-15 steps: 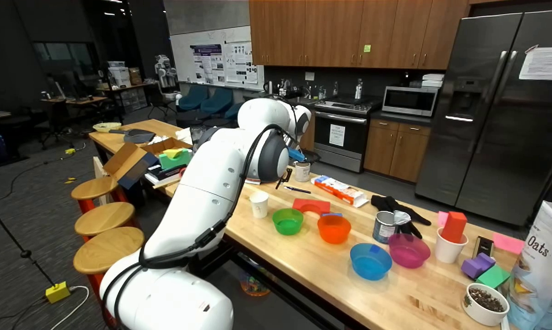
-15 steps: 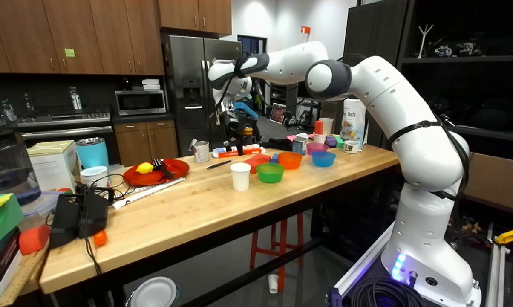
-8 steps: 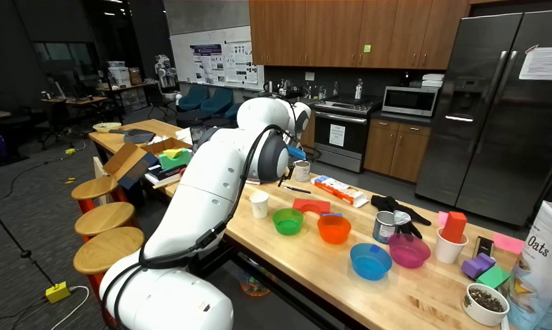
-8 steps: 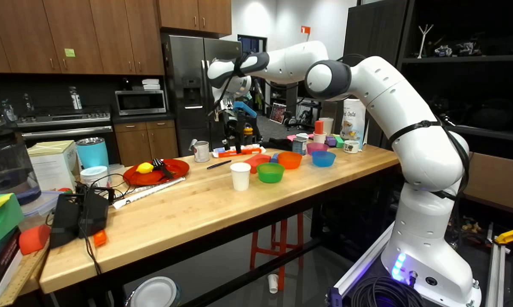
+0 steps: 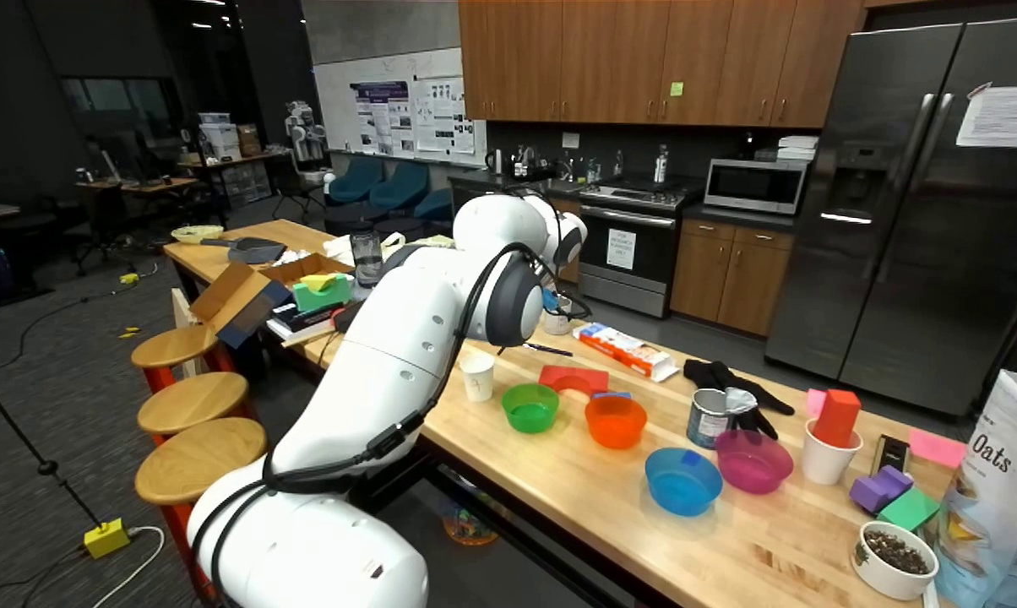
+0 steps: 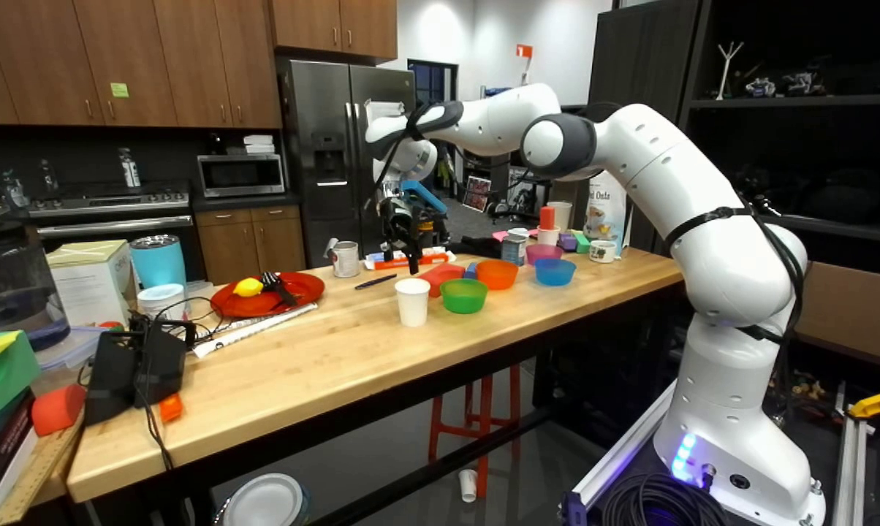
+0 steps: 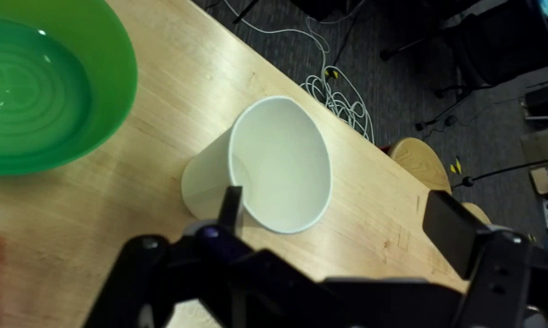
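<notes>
Two black fingers (image 7: 451,232) are hanging wide apart near one white cup (image 7: 281,164).
The gripper (image 7: 335,196) is holding nothing; one fingertip is covering a bit of the cup's rim in the wrist view, but whether it is touching is hard to see. The cup is standing on its flat bottom on the worktop (image 7: 164,50), mouth up, so it is probably needing no help. Beside it, a green bowl (image 7: 110,82) is sitting flat too. Farther along, in both exterior views, a red arch block (image 5: 574,377) is resting near an orange bowl (image 5: 616,422). Next, a blue bowl (image 5: 683,483) and a pink bowl (image 5: 754,463) are sitting close together. Past them, another cup (image 5: 824,464) is holding a tall red block (image 5: 836,418); its sides are probably stopping the block from falling over. Last, a bag of oats (image 5: 994,490) is standing up.
</notes>
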Robot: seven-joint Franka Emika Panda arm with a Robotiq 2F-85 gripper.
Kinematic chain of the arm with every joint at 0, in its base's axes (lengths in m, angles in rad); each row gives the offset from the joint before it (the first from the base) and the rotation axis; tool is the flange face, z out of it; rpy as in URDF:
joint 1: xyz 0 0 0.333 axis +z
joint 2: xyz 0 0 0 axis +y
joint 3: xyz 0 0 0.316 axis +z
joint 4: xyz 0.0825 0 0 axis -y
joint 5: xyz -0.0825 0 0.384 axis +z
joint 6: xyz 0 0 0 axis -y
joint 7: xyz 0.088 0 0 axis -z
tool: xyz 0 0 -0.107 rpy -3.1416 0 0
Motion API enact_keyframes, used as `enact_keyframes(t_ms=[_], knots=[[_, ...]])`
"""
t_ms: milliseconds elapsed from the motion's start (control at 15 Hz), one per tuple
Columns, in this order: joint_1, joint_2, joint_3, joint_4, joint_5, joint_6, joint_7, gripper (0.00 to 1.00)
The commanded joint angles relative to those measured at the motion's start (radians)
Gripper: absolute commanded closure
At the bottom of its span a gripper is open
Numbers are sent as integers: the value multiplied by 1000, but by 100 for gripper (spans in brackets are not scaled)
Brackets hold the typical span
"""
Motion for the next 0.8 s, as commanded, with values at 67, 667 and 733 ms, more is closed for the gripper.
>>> enact_keyframes(t_ms=[67,667,733], knots=[[-28,52,6,13,107,-32,161,0],[-45,59,-14,-45,252,-20,388,0],[-45,49,-20,-59,264,-10,404,0]])
